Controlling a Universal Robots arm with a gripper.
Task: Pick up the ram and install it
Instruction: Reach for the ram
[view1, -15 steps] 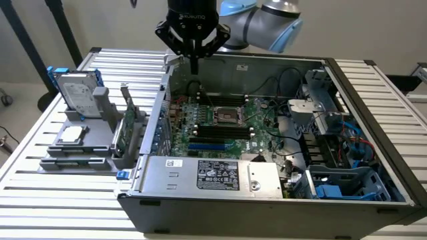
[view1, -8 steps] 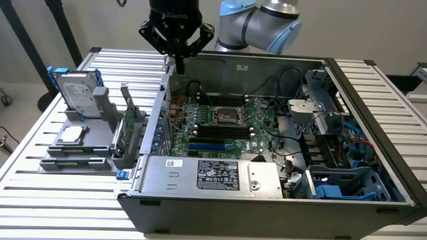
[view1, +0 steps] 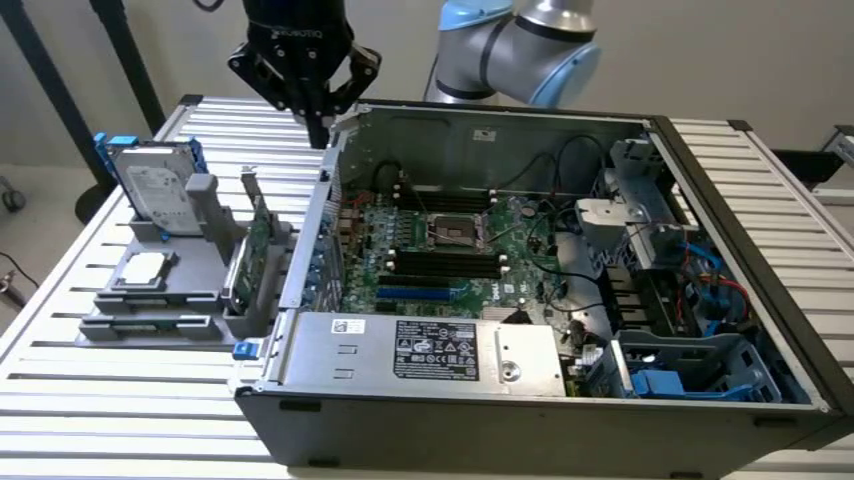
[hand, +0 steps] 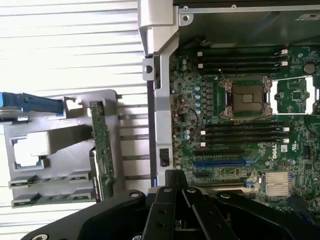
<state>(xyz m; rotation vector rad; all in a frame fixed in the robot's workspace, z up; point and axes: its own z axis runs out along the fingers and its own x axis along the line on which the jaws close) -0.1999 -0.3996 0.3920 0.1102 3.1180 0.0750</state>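
Black tool (view1: 318, 132): hanging at the upper left of the exterior view, just above the back left corner of the computer case (view1: 467, 140); its fingers are pressing together and gripping nothing.
Green ram (view1: 150, 323): sitting edge-up in a front slot of the grey holder (view1: 200, 215), at the exterior view's lower left, well apart from the tool.
Grey holder: standing on the slatted counter (view1: 107, 410) just beside the case, also carrying a hard drive (view1: 150, 185) with blue rails and an upright green expansion card (view1: 251, 255).
Motherboard (view1: 514, 225): lying inside the open case, showing its black memory slots (view1: 427, 262) beside the processor socket (view1: 451, 228).
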